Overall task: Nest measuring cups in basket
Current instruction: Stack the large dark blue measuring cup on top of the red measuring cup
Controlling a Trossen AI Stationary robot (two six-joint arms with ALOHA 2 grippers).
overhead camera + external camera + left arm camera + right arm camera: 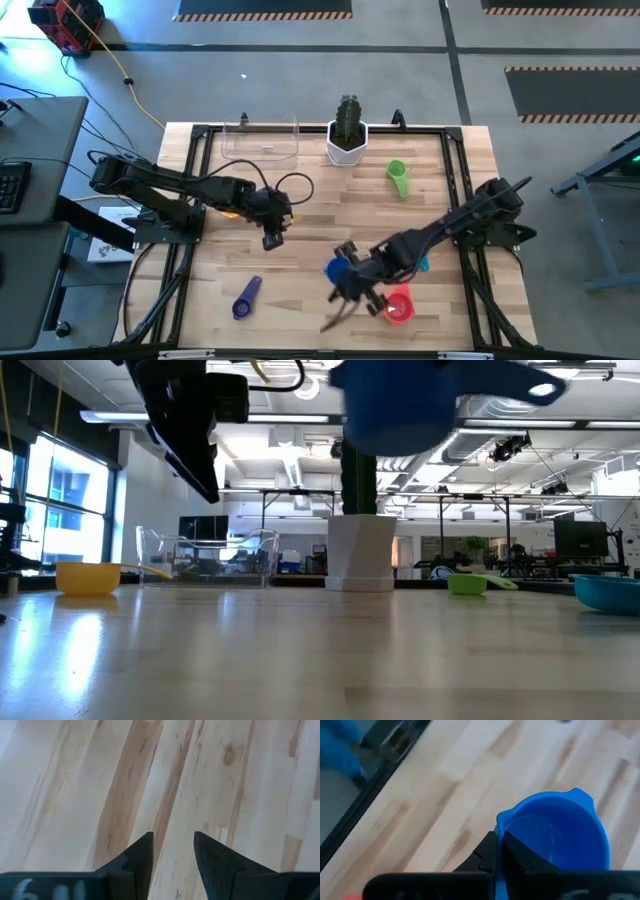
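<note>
The blue measuring cup (337, 270) hangs in the air in my right gripper (350, 262), above the near middle of the table; the low view shows the blue cup (400, 410) high over the wood. The red cup (399, 308), teal cup (610, 592), green cup (397, 176), purple cup (247, 297) and yellow cup (88, 577) lie on the table. The clear basket (260, 140) stands at the far edge, left of the cactus pot. My left gripper (172, 840) is open over bare wood, left of centre. My right gripper (499, 837) holds the blue cup by its rim (501, 822), on the side away from the small lug (580, 796). One finger (525, 857) is inside the bowl and the other outside. The cup is lifted clear of the table, mouth facing the wrist camera.
The white pot with the cactus (347, 135) stands at the far edge beside the basket. A black frame (200, 130) borders the table. Bare wood lies between the two arms and in front of the basket.
</note>
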